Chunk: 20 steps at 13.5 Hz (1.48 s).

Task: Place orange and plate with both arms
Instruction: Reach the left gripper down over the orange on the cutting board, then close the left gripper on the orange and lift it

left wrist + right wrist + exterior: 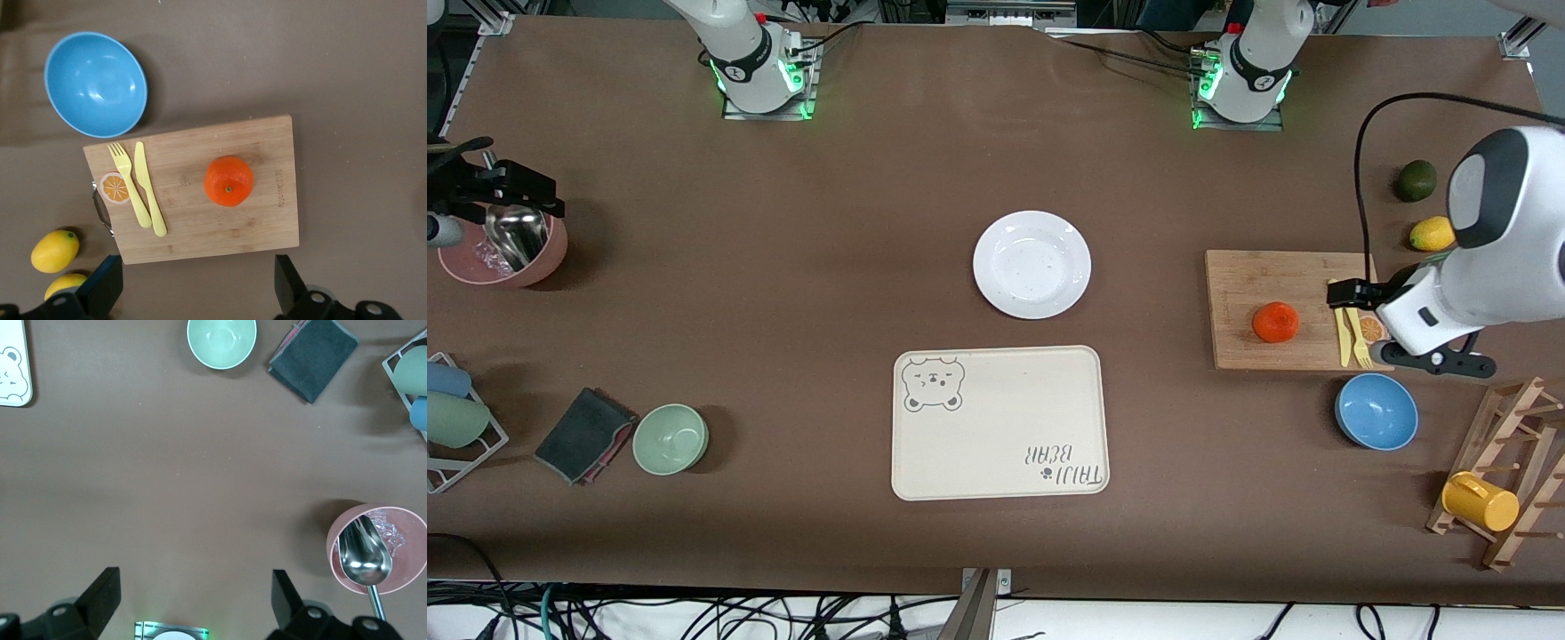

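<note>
Pincers both stand wide open and hold nothing. Left pincer (pixel 193 293) hangs over the cutting board's (pixel 1240 293) handle end, toward the left arm's end of the surface; the orange (pixel 1276 322) sits untouched on that board. Right pincer (pixel 193 610) waits by the pink cup (pixel 503 249), well apart from the board. Plate (pixel 1032 264) lies beside the board, just beyond the bear tray (pixel 996 422). Judging by this, nothing is placed yet.
</note>
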### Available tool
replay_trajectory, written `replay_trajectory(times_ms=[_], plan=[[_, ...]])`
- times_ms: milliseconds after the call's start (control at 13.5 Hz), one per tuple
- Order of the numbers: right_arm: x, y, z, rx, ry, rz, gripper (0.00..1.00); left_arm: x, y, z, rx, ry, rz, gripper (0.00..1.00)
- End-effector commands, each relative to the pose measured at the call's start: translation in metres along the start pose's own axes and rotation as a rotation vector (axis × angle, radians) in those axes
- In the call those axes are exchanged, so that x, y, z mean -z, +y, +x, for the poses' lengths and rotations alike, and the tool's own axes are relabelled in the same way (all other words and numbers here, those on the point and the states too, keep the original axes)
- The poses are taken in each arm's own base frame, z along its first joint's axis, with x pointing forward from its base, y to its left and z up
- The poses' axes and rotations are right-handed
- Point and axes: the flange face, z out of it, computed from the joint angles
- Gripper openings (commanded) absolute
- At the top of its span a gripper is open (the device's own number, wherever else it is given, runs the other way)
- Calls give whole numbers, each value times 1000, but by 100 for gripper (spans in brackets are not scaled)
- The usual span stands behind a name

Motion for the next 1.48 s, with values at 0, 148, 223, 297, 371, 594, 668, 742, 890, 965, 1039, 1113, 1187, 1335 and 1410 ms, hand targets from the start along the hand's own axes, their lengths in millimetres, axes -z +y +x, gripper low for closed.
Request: replay_trajectory(times_ms=[0, 148, 223, 297, 371, 594, 668, 742, 890, 965, 1039, 1113, 1187, 1335, 1410], plan=[[3, 2, -1, -2, 0, 20, 100, -36, 8, 2, -25, -25, 13, 100], [3, 3, -1, -5, -1, 20, 100, -93, 16, 2, -13, -17, -40, 100], [3, 2, -1, -3, -1, 20, 100, -118, 17, -1, 2, -10, -45, 100], [3, 2, -1, -2, -1, 20, 100, -133, 22, -2, 17, -12, -45, 100], [3, 2, -1, -3, 0, 20, 100, -143, 22, -3, 30, -26, -47, 100], [3, 2, -1, -2, -1, 20, 100, -167, 19, 2, 40, -50, -56, 100], [3, 2, -1, -2, -1, 20, 100, -181, 18, 5, 41, -71, -63, 100], [3, 2, -1, -2, -1, 20, 100, -190, 18, 7, 43, -81, -67, 100], [3, 2, -1, -3, -1, 20, 100, -206, 18, 12, 44, -85, -71, 100], [3, 2, -1, -3, -3, 20, 100, -213, 18, 15, 43, -90, -72, 100], [3, 2, -1, -3, -1, 20, 100, -218, 18, 16, 43, -91, -74, 100], [2, 2, -1, -3, -4, 21, 100, -222, 18, 18, 43, -93, -75, 100], [2, 2, -1, -5, -4, 22, 100, -223, 18, 18, 43, -94, -76, 100], [2, 2, -1, -3, -5, 23, 100, -229, 18, 19, 43, -103, -77, 100], [2, 2, -1, -3, -4, 22, 100, -229, 18, 21, 45, -90, -76, 100]])
